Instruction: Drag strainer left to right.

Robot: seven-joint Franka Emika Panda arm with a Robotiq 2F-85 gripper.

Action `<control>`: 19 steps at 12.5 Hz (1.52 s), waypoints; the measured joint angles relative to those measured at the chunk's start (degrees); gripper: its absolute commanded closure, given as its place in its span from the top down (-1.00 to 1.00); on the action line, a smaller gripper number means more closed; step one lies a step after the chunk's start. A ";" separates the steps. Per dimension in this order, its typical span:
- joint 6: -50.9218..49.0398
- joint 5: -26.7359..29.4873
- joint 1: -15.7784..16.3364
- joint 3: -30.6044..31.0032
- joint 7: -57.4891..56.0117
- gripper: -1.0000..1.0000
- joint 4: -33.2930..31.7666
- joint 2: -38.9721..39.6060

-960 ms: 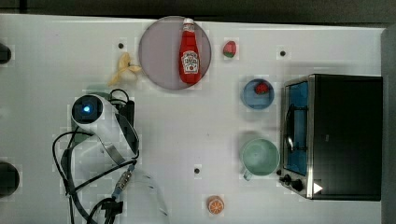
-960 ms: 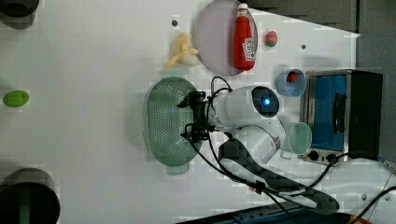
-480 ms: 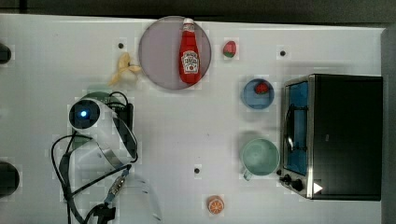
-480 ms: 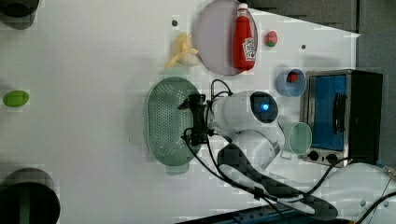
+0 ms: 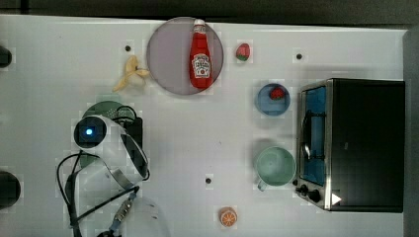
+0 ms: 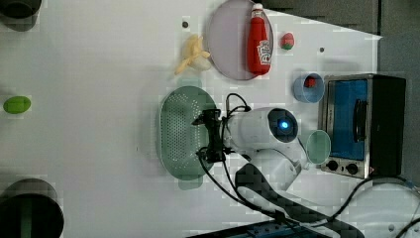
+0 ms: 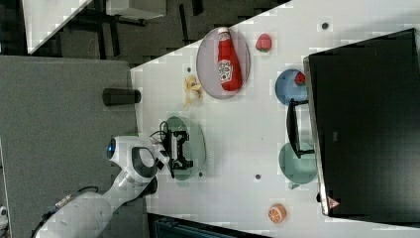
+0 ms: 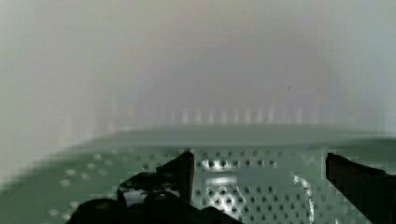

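Lab tabletop (image 5: 59, 54): robot arm (image 6: 257, 130), toy kitchenware.

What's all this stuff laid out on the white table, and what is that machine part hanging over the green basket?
strainer: one, pale mint green, oval, dotted with holes, under the arm at the left view's middle
banana: one, yellow, peeled, beside the plate
plate: one, grey, round, at the top view's upper middle
ketchup bottle: one, red, lying on the plate
strawberry: one, red, on the table right of the plate in the top view
bowl: one, blue, holding a small red fruit, next to the oven
mug: one, green, in front of the oven
toaster oven: one, black and silver, at the top view's right
orange half: one, at the top view's lower edge
lime: one, green, at the left view's left
gripper: one, black, jaws open, over the strainer's bowl
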 measured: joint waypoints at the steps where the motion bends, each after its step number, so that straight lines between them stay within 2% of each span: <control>1: -0.11 -0.29 0.06 -1.26 -0.50 1.00 -0.67 -1.24; 3: -0.73 0.20 -1.03 -2.77 -1.01 1.00 -1.68 -2.60; 7: 0.84 -0.20 -5.35 -2.59 -5.37 1.00 -3.80 -4.88; 14: -0.90 1.62 -7.30 -10.82 -15.55 1.00 -5.93 -4.78; 17: -0.50 1.00 -9.56 -12.41 -16.39 1.00 -6.83 -5.74; 19: -0.34 0.96 -9.33 -13.31 -19.08 1.00 -7.27 -5.69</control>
